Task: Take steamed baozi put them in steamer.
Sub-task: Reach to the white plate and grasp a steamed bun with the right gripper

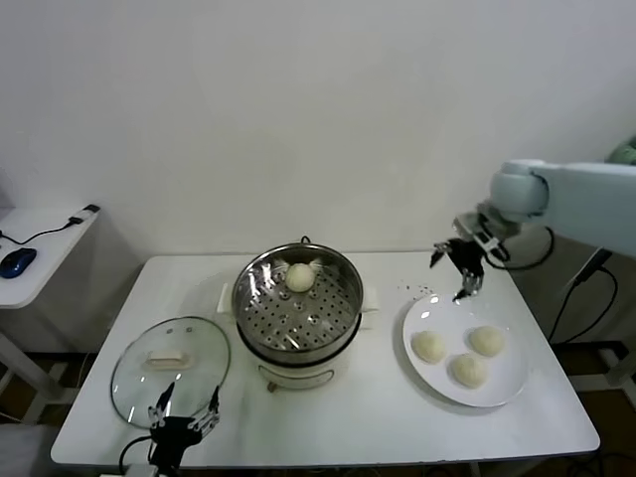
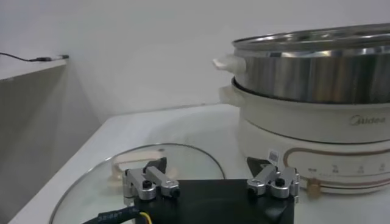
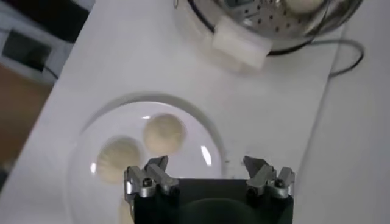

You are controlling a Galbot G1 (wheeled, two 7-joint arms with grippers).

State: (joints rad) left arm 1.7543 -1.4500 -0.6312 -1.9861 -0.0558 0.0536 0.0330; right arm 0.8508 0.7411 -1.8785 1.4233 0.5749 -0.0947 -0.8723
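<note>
On the white plate (image 1: 509, 383) at the robot's right lie three steamed baozi (image 1: 429, 346), close together but apart, while a fourth one (image 1: 300, 277) already sits on the perforated tray inside the steamer (image 1: 260, 288), near its far wall. The steamer stands in the middle of the tabletop (image 1: 397, 417), just beside the plate. The right gripper (image 1: 461, 268) hangs above the far edge of the plate, its jaws wide and holding nothing; in the right wrist view two buns (image 3: 164, 133) show just ahead of its fingers (image 3: 152, 176).

I think the step in hand is to fetch the next bun. To do it well, the gripper should come down straight over one bun, probably the nearest, with the jaws passing on both sides without pushing the neighbours, and close softly, because the dough looks easy to dent.

The left gripper (image 1: 186, 416) waits at the near tabletop edge, also wide and empty, just beside the glass lid (image 1: 171, 370).
</note>
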